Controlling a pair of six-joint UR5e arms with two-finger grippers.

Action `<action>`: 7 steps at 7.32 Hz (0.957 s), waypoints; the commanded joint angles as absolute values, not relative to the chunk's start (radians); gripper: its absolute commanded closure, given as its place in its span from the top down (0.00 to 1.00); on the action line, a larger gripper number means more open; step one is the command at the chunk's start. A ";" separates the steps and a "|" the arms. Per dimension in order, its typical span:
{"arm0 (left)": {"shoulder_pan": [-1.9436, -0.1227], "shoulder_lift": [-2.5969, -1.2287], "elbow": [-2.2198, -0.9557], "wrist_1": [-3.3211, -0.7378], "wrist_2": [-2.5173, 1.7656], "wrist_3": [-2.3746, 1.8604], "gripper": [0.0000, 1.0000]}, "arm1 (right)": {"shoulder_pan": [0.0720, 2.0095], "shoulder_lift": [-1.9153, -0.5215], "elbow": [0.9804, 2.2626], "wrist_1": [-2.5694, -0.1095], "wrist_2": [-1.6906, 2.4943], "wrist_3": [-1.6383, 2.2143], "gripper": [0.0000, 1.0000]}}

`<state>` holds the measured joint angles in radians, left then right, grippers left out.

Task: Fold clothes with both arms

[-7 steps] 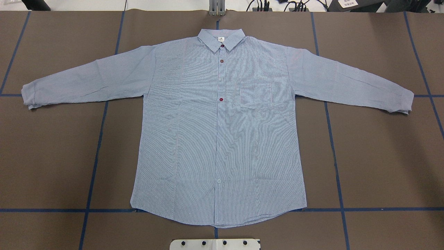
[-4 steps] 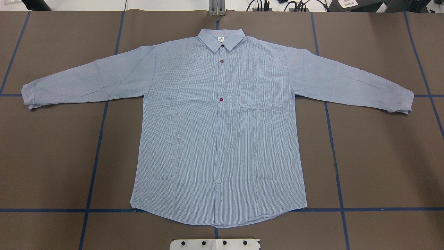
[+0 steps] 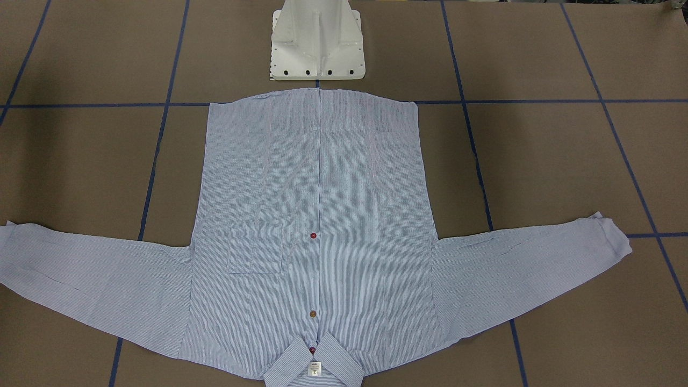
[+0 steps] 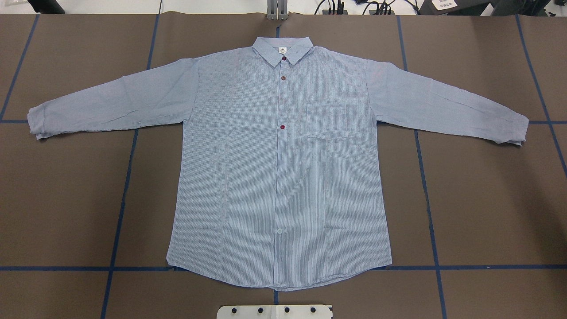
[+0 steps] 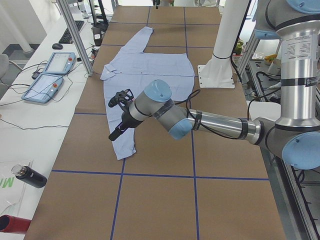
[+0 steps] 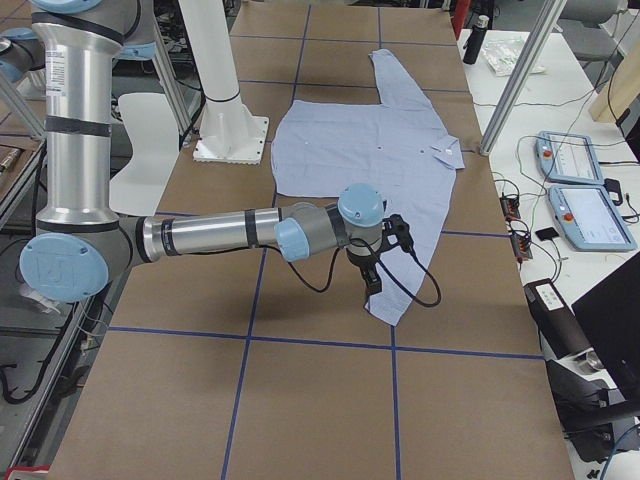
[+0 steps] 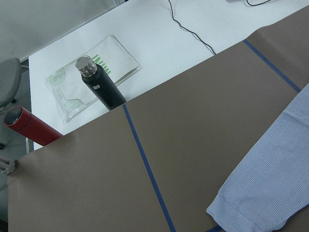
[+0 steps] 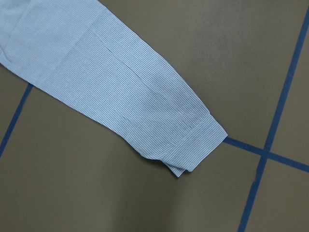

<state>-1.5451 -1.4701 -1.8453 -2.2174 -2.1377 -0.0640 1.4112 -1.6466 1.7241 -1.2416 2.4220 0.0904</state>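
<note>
Blue-and-white striped long-sleeved shirt (image 4: pixel 283 168) lies flat, front up, in the middle of the brown table (image 4: pixel 66 199). Its collar (image 4: pixel 282 48) is by the far edge. The silver left arm (image 5: pixel 210 122) and silver right arm (image 6: pixel 220 232) each hang near a cuff (image 7: pixel 251 212). They are holding nothing; whether their jaws are open, I cannot tell.

No legible text; print on the collar label (image 3: pixel 314 368) is too small.
</note>
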 commanded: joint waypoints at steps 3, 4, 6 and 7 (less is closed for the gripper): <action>-1.545 -1.456 -1.848 -2.220 -2.140 -0.061 1.00 | 1.203 -1.649 1.384 -0.526 2.191 0.707 0.96; -1.546 -1.454 -1.848 -2.220 -2.141 -0.060 1.00 | 1.180 -1.648 1.311 -0.437 2.148 0.750 0.93; -1.546 -1.453 -1.848 -2.220 -2.141 -0.060 1.00 | 1.158 -1.646 1.287 -0.408 2.106 0.828 0.77; -1.545 -1.450 -1.848 -2.220 -2.141 -0.060 1.00 | 1.123 -1.631 1.292 -0.407 2.073 0.872 0.64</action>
<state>-1.5455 -1.4528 -1.8484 -2.2197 -2.1410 -0.0599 1.1580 -1.6432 1.2945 -0.4192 2.1100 0.8086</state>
